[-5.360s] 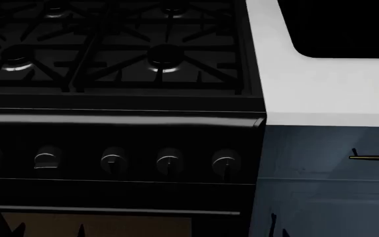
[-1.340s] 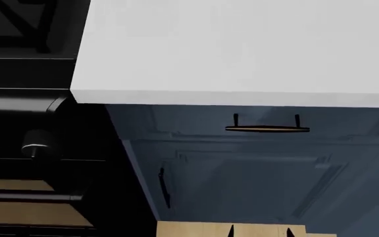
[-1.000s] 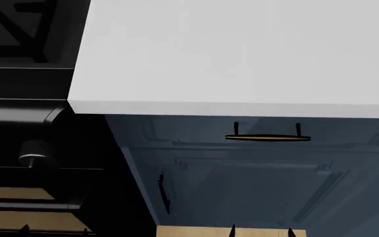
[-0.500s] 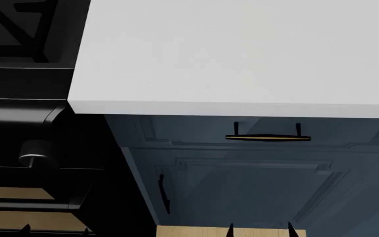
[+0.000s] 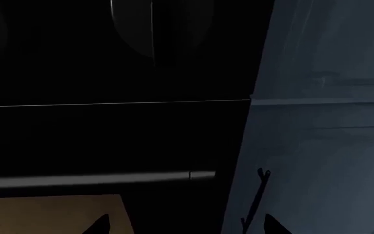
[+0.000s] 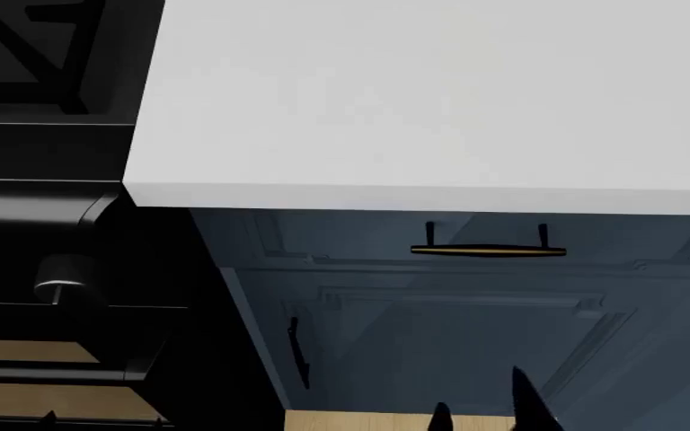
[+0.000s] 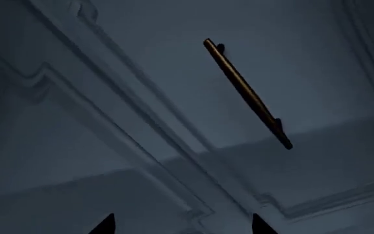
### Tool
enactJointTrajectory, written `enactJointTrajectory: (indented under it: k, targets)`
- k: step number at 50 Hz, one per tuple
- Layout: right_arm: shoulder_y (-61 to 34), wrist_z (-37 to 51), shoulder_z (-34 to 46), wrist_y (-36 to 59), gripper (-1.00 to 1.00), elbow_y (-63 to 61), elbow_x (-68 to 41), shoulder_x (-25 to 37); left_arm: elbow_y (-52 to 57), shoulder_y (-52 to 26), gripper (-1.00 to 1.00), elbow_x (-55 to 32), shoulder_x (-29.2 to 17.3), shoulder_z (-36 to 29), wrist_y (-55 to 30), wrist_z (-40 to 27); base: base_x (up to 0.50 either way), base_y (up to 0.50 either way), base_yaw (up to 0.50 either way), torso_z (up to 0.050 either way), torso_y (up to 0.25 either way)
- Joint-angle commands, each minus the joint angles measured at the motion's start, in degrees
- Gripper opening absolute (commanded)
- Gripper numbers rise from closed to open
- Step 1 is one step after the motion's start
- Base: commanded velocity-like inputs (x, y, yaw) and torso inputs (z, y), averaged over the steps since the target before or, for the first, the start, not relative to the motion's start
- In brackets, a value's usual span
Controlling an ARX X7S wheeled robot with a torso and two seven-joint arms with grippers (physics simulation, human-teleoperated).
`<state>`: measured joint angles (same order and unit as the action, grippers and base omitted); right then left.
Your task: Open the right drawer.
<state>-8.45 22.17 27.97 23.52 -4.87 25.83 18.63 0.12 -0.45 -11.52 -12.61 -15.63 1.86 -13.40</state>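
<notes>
Hovering below right drawer (image 6: 465, 238), parted.

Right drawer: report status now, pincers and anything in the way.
Right pincer open, short of the brass handle, nothing held. Left pincer open, low by the oven front. Right drawer shut. Path to handle clear.

right drawer (image 6: 358, 239) | blue-grey | shut | brass handle (image 6: 488, 250) horizontal
</notes>
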Motion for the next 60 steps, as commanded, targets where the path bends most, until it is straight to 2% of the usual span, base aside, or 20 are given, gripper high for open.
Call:
enactJointTrajectory:
  k: [1, 5, 9, 27, 30, 33, 38, 43, 60]
  targets:
    - [-2.79, -1.24, 4.57, 8.98, 1.0, 0.41, 10.32, 1.5, -0.09, -0.13, 1.0, -0.31, -0.1, -0.17, 0.13, -0.34, 0.0, 0.0, 0.0, 0.0, 0.0]
    - [-4.85, -5.19, 10.19, 15.82, 1.0, 0.9, 19.51, 2.4, -0.4, -0.33, 1.0, -0.45, -0.1, -0.36, 0.09, -0.26, 0.0, 0.0, 0.0, 0.0, 0.0]
    - [-6.36, -4.84, 12.15, 17.11, 1.0, 6.01, 21.34, 0.87, 0.23, -0.25, 1.0, -1.56, -0.16, -0.2, -0.11, 0.07, 0.0, 0.0, 0.0, 0.0, 0.0]
    - [-6.4, -4.79, 12.24, 17.18, 1.0, 6.0, 21.26, 0.89, 0.2, -0.34, 1.0, -1.87, -0.47, -0.6, 0.01, -0.3, 0.0, 0.0, 0.0, 0.0, 0.0]
    - [-7.11, -3.6, 14.54, 16.0, 1.0, 6.72, 23.71, 1.47, 0.32, -0.42, 1.0, -2.02, -0.49, -0.67, -0.23, -0.39, 0.0, 0.0, 0.0, 0.0, 0.0]
    - [-8.66, -3.3, 17.69, 19.24, 1.0, 9.21, 30.02, 1.44, 0.16, -0.42, 1.0, -1.76, -0.56, -0.86, -0.13, -0.54, 0.0, 0.0, 0.0, 0.0, 0.0]
    - [-9.34, 0.11, 17.89, 17.68, 1.0, 12.34, 29.92, 0.81, -0.06, -0.48, 1.0, -1.47, -0.64, -1.12, -0.11, -0.81, 0.0, 0.0, 0.0, 0.0, 0.0]
    - [-10.66, -3.98, 19.23, 20.89, 1.0, 10.11, 33.6, 1.49, -0.18, -0.57, 1.0, -1.34, -0.71, -1.36, -0.13, -0.99, 0.0, 0.0, 0.0, 0.0, 0.0]
    - [-15.55, -2.23, 19.02, 20.96, 1.0, 17.2, 34.19, -0.16, -0.49, -0.68, 1.0, -1.05, -1.03, -1.92, 0.06, -1.65, 0.0, 0.0, 0.0, 0.0, 0.0]
